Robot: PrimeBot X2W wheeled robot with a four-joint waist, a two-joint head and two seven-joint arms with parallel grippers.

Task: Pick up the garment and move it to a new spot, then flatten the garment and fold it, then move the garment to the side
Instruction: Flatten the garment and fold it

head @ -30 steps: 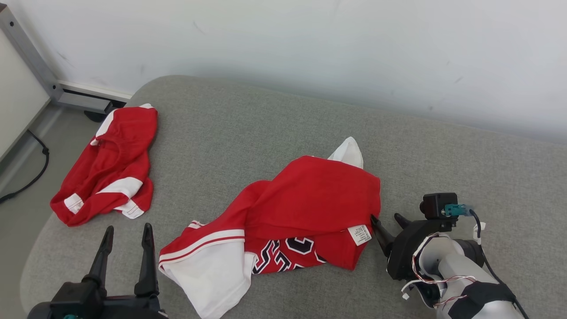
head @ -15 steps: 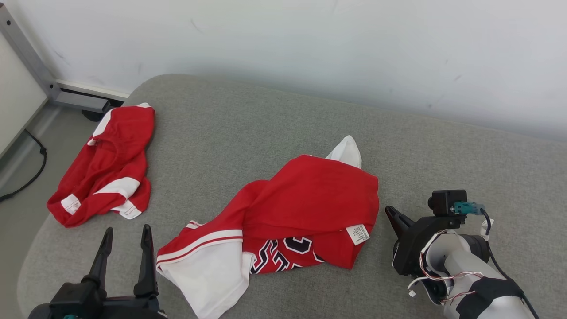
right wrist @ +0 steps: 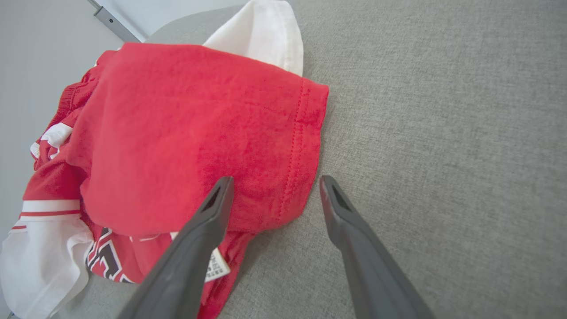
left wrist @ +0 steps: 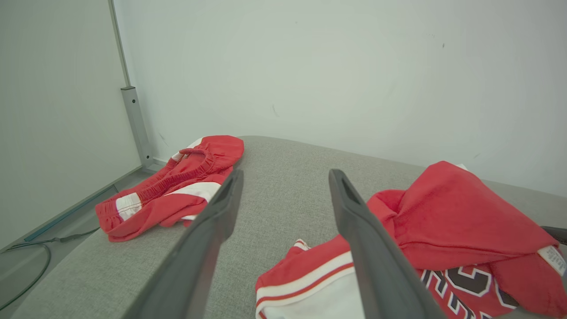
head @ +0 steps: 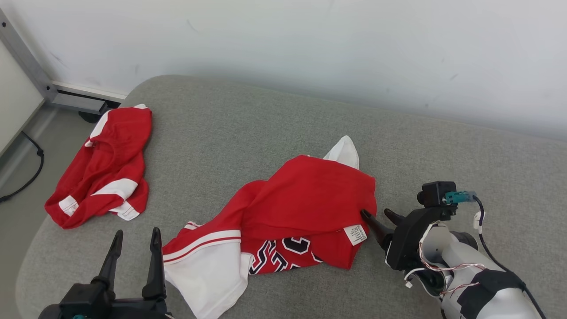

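The garment (head: 305, 204) is a red and white jersey with dark lettering, lying crumpled in the middle of the grey padded surface (head: 248, 128). Its white care label (head: 356, 234) shows at the right hem. My right gripper (head: 375, 212) is open at that right edge. In the right wrist view the right gripper (right wrist: 275, 179) straddles the stitched hem (right wrist: 294, 146), one finger over the red cloth and one over the grey surface. My left gripper (head: 137, 231) stands open at the lower left, just left of the garment's white sleeve (head: 208, 274). The left gripper (left wrist: 287, 173) holds nothing.
A second red and white piece of clothing (head: 106, 164) lies bunched at the surface's left edge. Beyond that edge is the floor with a dark cable (head: 26, 177) and a metal frame (head: 26, 57). A pale wall (head: 310, 44) runs behind.
My right gripper drew back to the right off the garment, then came back to its right hem. The left gripper shifted slightly right. The garment lies as before.
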